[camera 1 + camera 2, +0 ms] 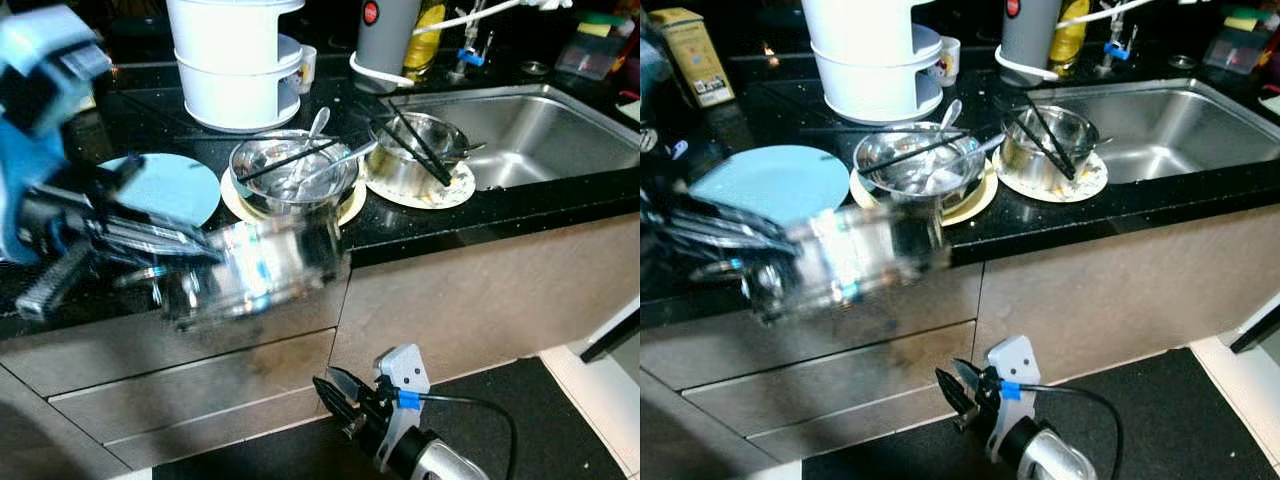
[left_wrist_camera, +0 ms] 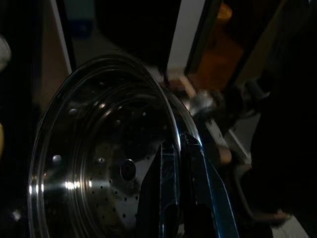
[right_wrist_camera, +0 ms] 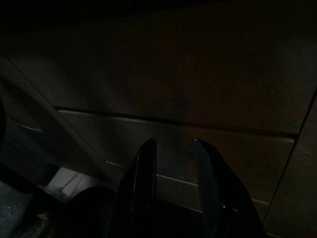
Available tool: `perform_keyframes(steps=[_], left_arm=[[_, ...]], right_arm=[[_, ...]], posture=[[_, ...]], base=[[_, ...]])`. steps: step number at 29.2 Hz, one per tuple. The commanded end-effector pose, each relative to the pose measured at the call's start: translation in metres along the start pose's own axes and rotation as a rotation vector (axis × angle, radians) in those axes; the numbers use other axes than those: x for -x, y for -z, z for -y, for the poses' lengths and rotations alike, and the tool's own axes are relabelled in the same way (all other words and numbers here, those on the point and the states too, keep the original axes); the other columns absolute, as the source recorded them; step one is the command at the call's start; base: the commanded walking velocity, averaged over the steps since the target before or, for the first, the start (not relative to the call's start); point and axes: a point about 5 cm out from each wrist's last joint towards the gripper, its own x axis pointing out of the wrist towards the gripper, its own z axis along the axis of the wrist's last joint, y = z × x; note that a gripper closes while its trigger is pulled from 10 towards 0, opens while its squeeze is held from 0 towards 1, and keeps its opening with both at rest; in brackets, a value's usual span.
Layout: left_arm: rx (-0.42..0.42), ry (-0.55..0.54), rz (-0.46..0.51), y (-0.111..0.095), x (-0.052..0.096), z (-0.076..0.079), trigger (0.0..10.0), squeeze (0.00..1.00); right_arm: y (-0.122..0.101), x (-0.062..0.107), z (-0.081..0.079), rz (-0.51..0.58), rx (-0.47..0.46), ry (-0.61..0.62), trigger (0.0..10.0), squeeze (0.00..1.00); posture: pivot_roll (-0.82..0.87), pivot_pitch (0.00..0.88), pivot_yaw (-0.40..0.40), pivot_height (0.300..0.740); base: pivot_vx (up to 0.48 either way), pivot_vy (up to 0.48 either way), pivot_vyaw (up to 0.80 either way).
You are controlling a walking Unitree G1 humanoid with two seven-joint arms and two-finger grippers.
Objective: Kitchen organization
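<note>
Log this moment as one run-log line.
left gripper: jaws shut on perforated steel steamer tray | right gripper: open, idle by cabinet drawers | head views blurred

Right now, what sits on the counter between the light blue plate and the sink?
In the left eye view, two steel bowls on plates: one with chopsticks and spoon beside the light blue plate, another with chopsticks nearest the sink.

Beige drawer fronts (image 1: 190, 375) below counter, dark floor (image 1: 560, 420), yellow carton (image 1: 692, 56) at back-left
</note>
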Motion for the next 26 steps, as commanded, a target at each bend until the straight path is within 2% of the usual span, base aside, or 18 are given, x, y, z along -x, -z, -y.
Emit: perform_keyframes(steps=[1,7,11,15,18,22,25,26], left_arm=[[0.012,0.0,-0.058,0.011,-0.009,0.002,0.0,0.0],[0.096,-0.003,-0.132,0.037,-0.027,0.005,0.0,0.0],[0.119,0.009,-0.133,0.043,-0.032,0.008,0.0,0.0],[0.187,0.066,-0.144,0.06,-0.051,0.017,0.0,0.0],[0.198,0.067,-0.167,0.066,-0.056,0.018,0.0,0.0],[0.219,0.043,-0.278,0.087,-0.07,0.022,0.0,0.0],[0.255,-0.049,-0.352,0.108,-0.082,0.022,0.0,0.0],[0.255,-0.049,-0.352,0.108,-0.082,0.022,0.0,0.0]], right_arm=[[0.005,0.002,-0.001,-0.022,-0.006,-0.003,10.0,0.0],[0.006,0.002,-0.001,-0.026,-0.005,-0.005,10.0,0.0],[0.006,0.002,-0.001,-0.028,-0.004,-0.006,10.0,0.0],[0.007,0.001,-0.001,-0.032,-0.003,-0.008,10.0,0.0],[0.007,0.001,-0.001,-0.033,-0.003,-0.008,10.0,0.0],[0.011,0.003,-0.001,-0.048,-0.003,-0.011,10.0,0.0],[0.014,0.004,-0.001,-0.063,-0.002,-0.012,10.0,0.0],[0.014,0.004,-0.001,-0.063,-0.002,-0.012,10.0,0.0]], posture=[[0.02,0.176,-0.03,0.74],[0.02,0.178,-0.031,0.74],[0.02,0.18,-0.034,0.74],[0.02,0.18,-0.032,0.74],[0.02,0.18,-0.032,0.74],[0.02,0.18,-0.032,0.74],[0.02,0.18,-0.02,0.74],[0.02,0.18,-0.02,0.74]], base=[[0.0,0.0,0.0],[0.0,0.0,0.0],[0.0,0.0,0.0],[0.0,0.0,0.0],[0.0,0.0,0.0],[0.0,0.0,0.0],[0.0,0.0,0.0],[0.0,0.0,0.0]])
